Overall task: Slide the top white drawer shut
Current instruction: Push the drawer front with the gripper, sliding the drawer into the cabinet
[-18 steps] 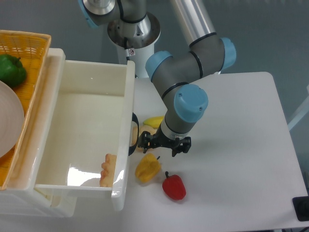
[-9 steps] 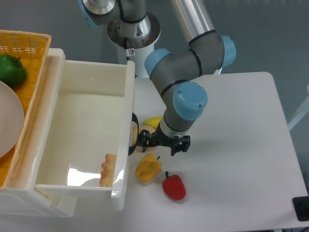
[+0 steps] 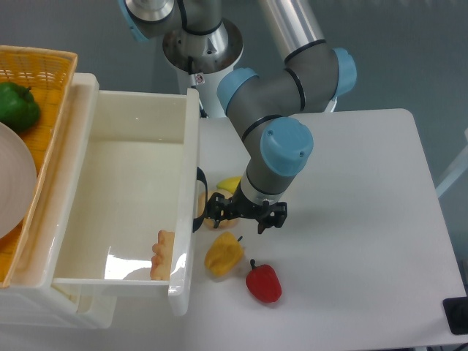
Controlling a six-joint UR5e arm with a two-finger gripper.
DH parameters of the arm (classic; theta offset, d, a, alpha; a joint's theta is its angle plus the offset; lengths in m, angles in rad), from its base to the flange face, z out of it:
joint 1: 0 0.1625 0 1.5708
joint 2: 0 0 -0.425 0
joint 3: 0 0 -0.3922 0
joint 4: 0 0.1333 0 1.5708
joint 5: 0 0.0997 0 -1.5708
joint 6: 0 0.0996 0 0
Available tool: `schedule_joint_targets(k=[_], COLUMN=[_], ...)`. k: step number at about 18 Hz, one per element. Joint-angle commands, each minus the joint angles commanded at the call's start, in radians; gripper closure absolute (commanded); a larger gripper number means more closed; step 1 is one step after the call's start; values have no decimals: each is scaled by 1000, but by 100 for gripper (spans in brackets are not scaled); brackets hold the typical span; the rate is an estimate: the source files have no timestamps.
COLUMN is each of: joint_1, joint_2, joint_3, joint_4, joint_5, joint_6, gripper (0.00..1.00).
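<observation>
The top white drawer (image 3: 189, 146) stands pulled out of the cabinet toward the right, and its inside shows from above. A small orange toy food piece (image 3: 162, 256) lies in its near right corner. The black curved handle (image 3: 199, 199) sits on the front panel. My gripper (image 3: 245, 217) points down at the table just right of the handle, and its left black finger (image 3: 218, 210) is close to or touching the front panel. The fingertips show below the wrist, and the jaws are open.
A yellow pepper (image 3: 223, 252) and a red pepper (image 3: 264, 283) lie on the table below the gripper, and a yellow fruit (image 3: 232, 184) lies beside the handle. A yellow woven basket (image 3: 44, 69) with a green pepper (image 3: 16, 104) and a white plate (image 3: 13, 183) sits on the cabinet.
The gripper has moved a little left, and the drawer's front panel has shifted slightly left with it into the cabinet.
</observation>
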Motion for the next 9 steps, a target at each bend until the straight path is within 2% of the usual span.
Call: schedule_joint_targets(k=[9], joint_1=[-20], joint_2=[11], joint_3=[-2], joint_4=[0], joint_5=[-3], joint_6=[-8], gripper=[0])
